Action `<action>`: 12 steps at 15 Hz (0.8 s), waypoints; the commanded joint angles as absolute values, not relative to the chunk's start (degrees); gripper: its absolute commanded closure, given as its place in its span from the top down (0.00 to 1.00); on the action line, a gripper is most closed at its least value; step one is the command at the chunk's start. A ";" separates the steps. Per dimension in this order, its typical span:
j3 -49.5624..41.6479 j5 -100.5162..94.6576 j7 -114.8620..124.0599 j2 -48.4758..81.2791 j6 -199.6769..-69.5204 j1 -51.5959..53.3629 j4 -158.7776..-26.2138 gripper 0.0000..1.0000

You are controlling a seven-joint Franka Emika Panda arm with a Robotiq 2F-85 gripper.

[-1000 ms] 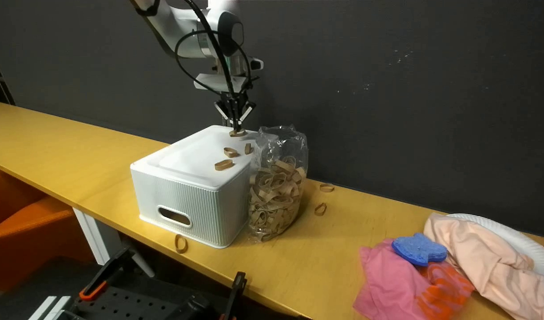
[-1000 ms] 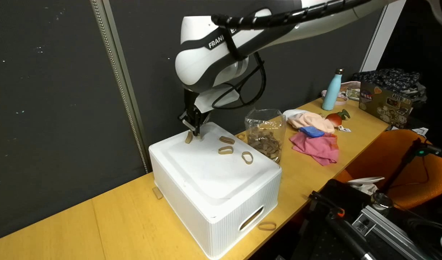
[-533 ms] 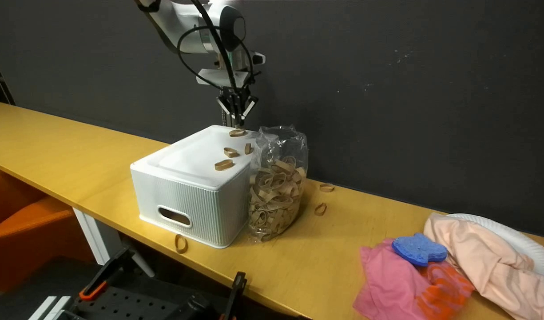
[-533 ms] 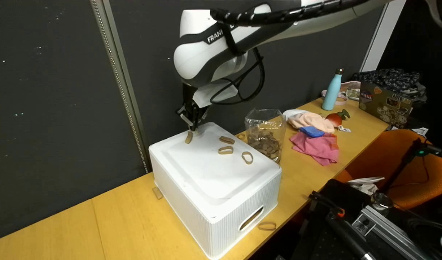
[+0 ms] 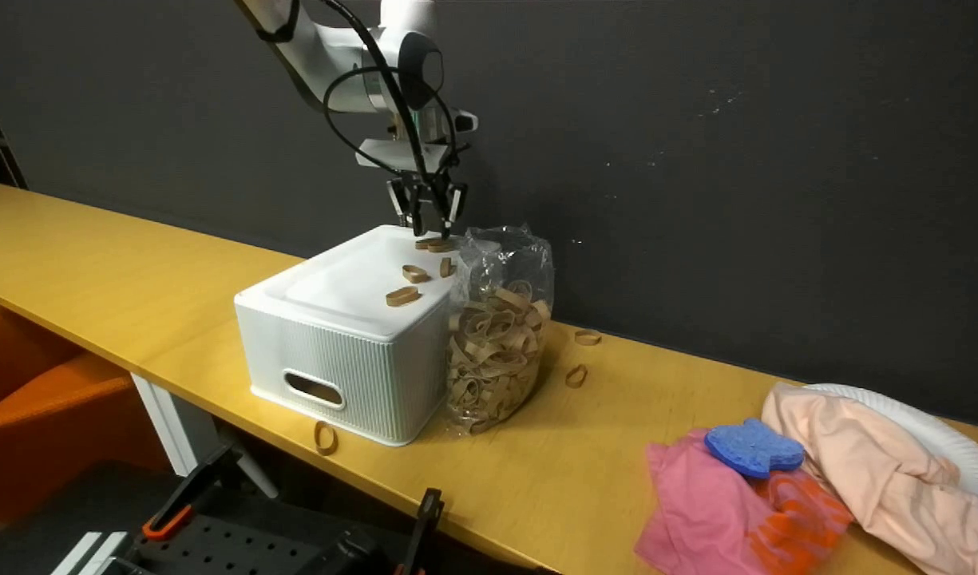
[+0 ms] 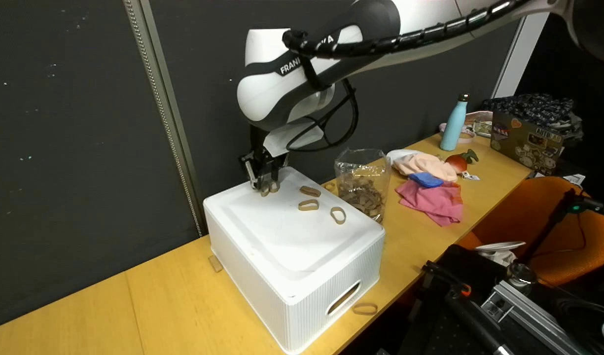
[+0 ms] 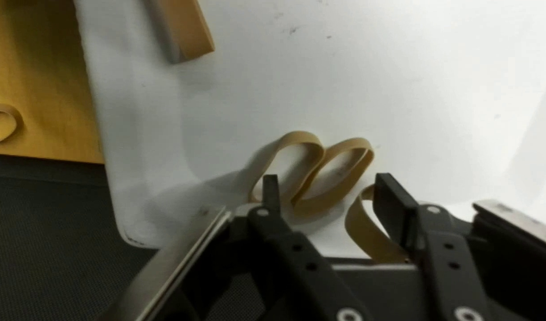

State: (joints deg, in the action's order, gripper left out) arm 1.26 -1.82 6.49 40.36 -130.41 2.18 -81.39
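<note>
Clenched a second ago, the fingers (image 7: pixel 395 200) now gape over ungripped rubber bands (image 7: pixel 315 169), another band (image 7: pixel 188 31) at wrist-view eleven o'clock

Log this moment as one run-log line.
claw: open, jaws apart | nearest: loose rubber bands on white box | contact: cannot tell | beside white box: transparent bag of rubber bands on yellow tabletop

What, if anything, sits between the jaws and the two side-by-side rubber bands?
Nothing visible. In the wrist view the jaws stand open over the two rubber bands, on the white box. A third band shows beside them, partly hidden by one finger; touching it or not, I can't tell.
</note>
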 commanded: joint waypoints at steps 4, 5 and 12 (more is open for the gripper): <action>0.93 -0.57 6.55 41.62 -129.80 2.29 -80.18 0.67; 0.94 -0.51 6.57 41.61 -129.89 2.24 -80.35 0.64; 0.94 -0.50 6.50 41.52 -129.95 2.05 -80.48 0.02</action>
State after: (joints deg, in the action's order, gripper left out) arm 1.26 -1.82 6.54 41.31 -130.41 1.96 -81.31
